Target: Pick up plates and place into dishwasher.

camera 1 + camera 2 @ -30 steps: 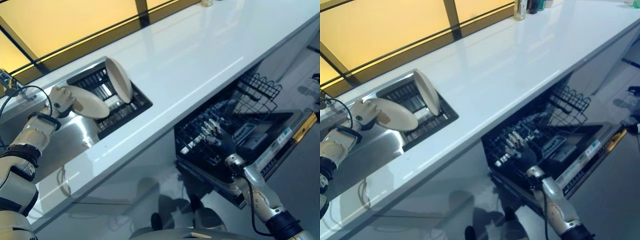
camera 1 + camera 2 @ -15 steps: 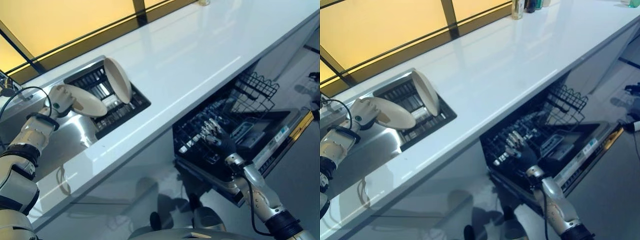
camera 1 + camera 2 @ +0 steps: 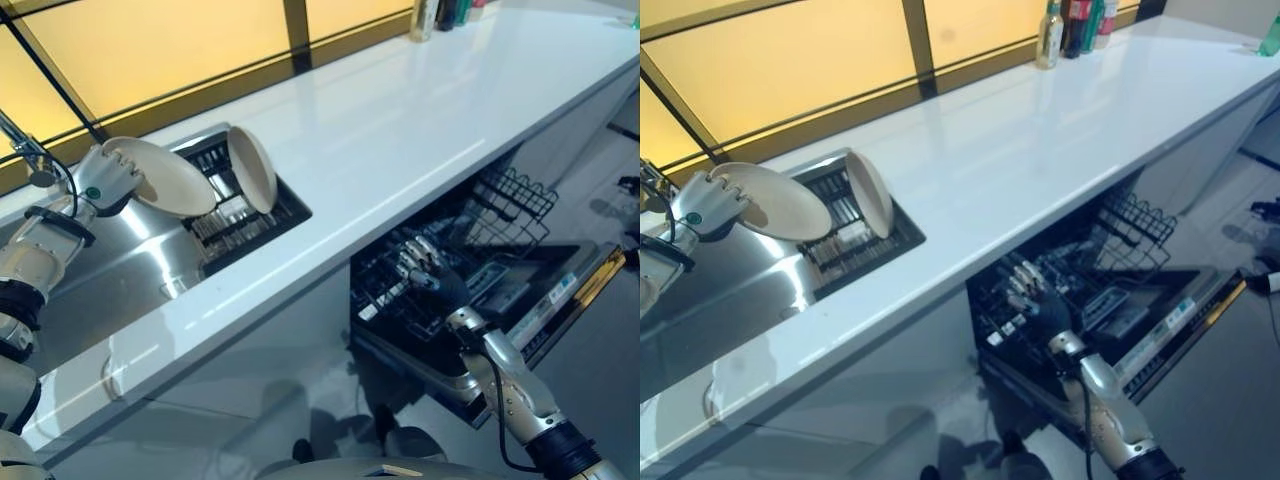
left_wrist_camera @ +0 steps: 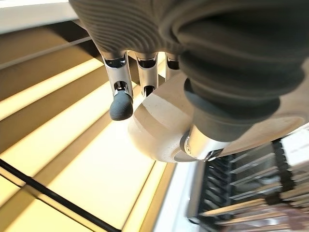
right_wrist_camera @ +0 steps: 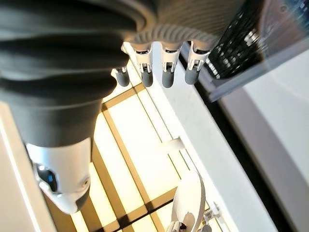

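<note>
Plate (image 3: pixel 160 178) now lifted higher at upper left, pinched in left hand (image 3: pixel 97 180); right hand (image 3: pixel 425 268) loosely open over dishwasher rack (image 3: pixel 500 200); carry next

Plate (image 3: pixel 252 168) upright in sink rack (image 3: pixel 240 212)

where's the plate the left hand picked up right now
In the eye views it is at the far left, held in the left hand: the plate hangs tilted above the sink, just left of the second plate standing in the rack.
</note>
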Robot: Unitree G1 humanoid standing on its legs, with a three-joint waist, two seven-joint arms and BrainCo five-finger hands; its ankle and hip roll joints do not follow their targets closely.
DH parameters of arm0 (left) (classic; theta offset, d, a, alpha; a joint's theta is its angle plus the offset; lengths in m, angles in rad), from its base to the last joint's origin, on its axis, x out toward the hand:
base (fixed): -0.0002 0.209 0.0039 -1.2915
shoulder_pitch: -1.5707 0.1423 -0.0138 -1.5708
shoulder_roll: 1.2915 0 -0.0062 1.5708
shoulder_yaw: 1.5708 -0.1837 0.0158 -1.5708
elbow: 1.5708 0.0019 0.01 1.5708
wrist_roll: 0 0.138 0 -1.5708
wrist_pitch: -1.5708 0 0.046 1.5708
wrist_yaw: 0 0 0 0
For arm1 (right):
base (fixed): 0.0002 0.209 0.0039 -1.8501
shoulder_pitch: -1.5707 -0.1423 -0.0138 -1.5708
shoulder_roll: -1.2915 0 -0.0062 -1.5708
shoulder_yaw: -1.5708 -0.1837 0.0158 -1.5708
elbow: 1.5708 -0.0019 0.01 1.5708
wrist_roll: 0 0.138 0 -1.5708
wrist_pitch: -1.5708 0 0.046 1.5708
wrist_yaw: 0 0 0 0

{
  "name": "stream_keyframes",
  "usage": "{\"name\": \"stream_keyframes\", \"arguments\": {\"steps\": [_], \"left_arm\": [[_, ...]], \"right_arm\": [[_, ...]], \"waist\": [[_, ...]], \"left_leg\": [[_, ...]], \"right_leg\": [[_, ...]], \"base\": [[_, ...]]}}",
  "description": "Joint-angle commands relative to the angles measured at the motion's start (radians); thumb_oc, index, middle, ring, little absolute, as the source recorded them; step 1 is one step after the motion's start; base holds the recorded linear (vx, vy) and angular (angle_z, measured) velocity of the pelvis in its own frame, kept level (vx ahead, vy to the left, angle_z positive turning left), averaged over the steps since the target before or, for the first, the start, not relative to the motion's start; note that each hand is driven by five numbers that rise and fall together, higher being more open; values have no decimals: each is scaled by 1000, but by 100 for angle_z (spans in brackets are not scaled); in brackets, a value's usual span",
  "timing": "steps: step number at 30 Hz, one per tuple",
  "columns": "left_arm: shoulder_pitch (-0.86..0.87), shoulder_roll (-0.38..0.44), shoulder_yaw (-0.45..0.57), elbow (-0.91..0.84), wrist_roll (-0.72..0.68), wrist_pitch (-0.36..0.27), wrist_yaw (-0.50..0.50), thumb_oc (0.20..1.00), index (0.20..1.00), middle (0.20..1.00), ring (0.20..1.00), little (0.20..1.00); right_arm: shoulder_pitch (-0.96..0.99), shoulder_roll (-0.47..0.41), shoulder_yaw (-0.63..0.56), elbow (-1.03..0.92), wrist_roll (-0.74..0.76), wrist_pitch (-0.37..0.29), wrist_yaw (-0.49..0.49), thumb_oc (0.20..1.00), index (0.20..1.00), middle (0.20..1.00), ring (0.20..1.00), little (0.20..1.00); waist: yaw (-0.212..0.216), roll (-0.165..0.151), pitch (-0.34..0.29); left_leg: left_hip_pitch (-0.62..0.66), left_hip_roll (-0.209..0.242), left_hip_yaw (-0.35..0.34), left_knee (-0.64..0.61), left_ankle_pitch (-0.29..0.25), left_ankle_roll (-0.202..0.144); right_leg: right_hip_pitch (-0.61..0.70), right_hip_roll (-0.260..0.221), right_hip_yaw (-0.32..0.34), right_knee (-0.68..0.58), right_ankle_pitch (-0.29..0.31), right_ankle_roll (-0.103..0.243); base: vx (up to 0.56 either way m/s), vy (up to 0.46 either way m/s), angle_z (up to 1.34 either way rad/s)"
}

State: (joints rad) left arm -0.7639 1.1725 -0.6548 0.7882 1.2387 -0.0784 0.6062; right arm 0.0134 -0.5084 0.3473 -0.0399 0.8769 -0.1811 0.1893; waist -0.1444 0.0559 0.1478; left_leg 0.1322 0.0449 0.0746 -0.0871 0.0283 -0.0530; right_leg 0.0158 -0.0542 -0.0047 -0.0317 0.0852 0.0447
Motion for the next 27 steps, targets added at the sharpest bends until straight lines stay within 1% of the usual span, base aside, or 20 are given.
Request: {"name": "stream_keyframes", "arguments": {"steps": [1,5,6,9,11,13,15,16,18,19,20,21,22,26,27], "left_arm": [[-49,94,75,-59,-58,17,-27,200,200,200,200,200],[-12,146,124,-176,-103,17,-32,200,200,200,200,200],[-6,149,132,-184,-106,17,-30,200,200,200,200,200],[41,178,187,-248,-156,22,-2,200,200,200,200,200],[82,195,234,-287,-218,27,37,200,200,200,200,200],[132,198,300,-324,-298,15,78,200,200,200,200,200],[182,187,365,-351,-419,-18,115,200,200,200,200,200],[214,166,414,-384,-483,-36,128,200,200,200,200,200],[284,116,494,-420,-562,-69,147,200,200,200,200,200],[313,82,536,-443,-604,-96,152,200,200,200,200,200],[333,69,558,-454,-625,-111,156,200,200,200,200,200],[370,13,599,-491,-673,-143,154,200,200,200,200,200],[396,-27,628,-520,-691,-157,148,200,200,200,200,200],[475,-184,690,-634,-743,-203,119,200,200,200,200,200],[486,-204,696,-648,-743,-206,116,200,200,200,200,200]], "right_arm": [[1,1,21,-107,45,-64,-2,1000,1000,1000,1000,1000],[15,-3,14,-125,54,-76,-8,1000,1000,1000,1000,1000],[17,-3,13,-127,54,-77,-8,1000,1000,1000,1000,1000],[24,-2,5,-123,59,-94,0,1000,1000,1000,1000,1000],[29,4,2,-122,56,-107,-1,1000,1000,1000,1000,1000],[35,7,-2,-127,54,-117,-4,1000,1000,1000,1000,1000],[37,8,-4,-132,50,-127,-8,1000,1000,1000,1000,1000],[39,13,-8,-135,46,-131,-14,1000,1000,1000,1000,1000],[38,18,-11,-135,41,-136,-17,1000,1000,1000,1000,1000],[37,22,-13,-136,34,-139,-20,1000,1000,1000,1000,1000],[36,22,-13,-137,33,-138,-22,1000,1000,1000,1000,1000],[38,30,-20,-135,30,-141,-23,1000,1000,1000,1000,1000],[38,35,-22,-137,25,-142,-26,1000,1000,1000,1000,1000],[44,51,-33,-142,2,-160,-47,1000,1000,1000,1000,1000],[45,53,-33,-143,-1,-162,-50,1000,1000,1000,1000,1000]], "waist": [[29,2,-82],[41,-2,-88],[42,-2,-89],[51,-6,-95],[57,-10,-99],[64,-14,-105],[68,-17,-109],[74,-22,-113],[77,-27,-117],[79,-31,-119],[77,-30,-120],[80,-37,-122],[80,-40,-124],[78,-51,-128],[77,-51,-129]], "left_leg": [[-89,-42,20,12,-28,32],[-87,-42,14,10,-30,32],[-87,-42,14,10,-30,32],[-84,-42,9,11,-30,33],[-84,-41,6,11,-29,32],[-84,-41,2,11,-29,31],[-86,-41,-3,11,-28,31],[-87,-40,-7,11,-27,30],[-86,-39,-10,11,-28,30],[-86,-39,-13,10,-29,29],[-86,-39,-14,10,-29,29],[-86,-39,-19,10,-29,29],[-86,-39,-20,10,-29,29],[-85,-38,-27,9,-31,29],[-85,-38,-27,9,-31,29]], "right_leg": [[-3,-57,-52,94,-129,107],[1,-56,-58,91,-129,110],[2,-56,-58,90,-128,110],[5,-54,-61,88,-127,110],[6,-53,-62,87,-127,110],[6,-49,-62,88,-128,108],[5,-47,-60,88,-129,107],[6,-45,-61,88,-130,105],[6,-42,-59,87,-132,102],[6,-40,-58,88,-134,100],[5,-39,-56,89,-135,99],[5,-36,-54,90,-137,97],[5,-35,-52,90,-138,96],[2,-31,-42,92,-138,94],[2,-30,-41,93,-139,94]], "base": [[-27,-38,3],[-36,-46,3],[-30,-44,4],[-35,-58,4],[-36,-56,10],[-33,-51,5],[-32,-47,1],[-25,-40,1],[-22,-38,0],[0,0,0],[-23,-34,0],[-22,-33,1],[-25,-40,2],[-12,-25,1],[0,0,0]]}}
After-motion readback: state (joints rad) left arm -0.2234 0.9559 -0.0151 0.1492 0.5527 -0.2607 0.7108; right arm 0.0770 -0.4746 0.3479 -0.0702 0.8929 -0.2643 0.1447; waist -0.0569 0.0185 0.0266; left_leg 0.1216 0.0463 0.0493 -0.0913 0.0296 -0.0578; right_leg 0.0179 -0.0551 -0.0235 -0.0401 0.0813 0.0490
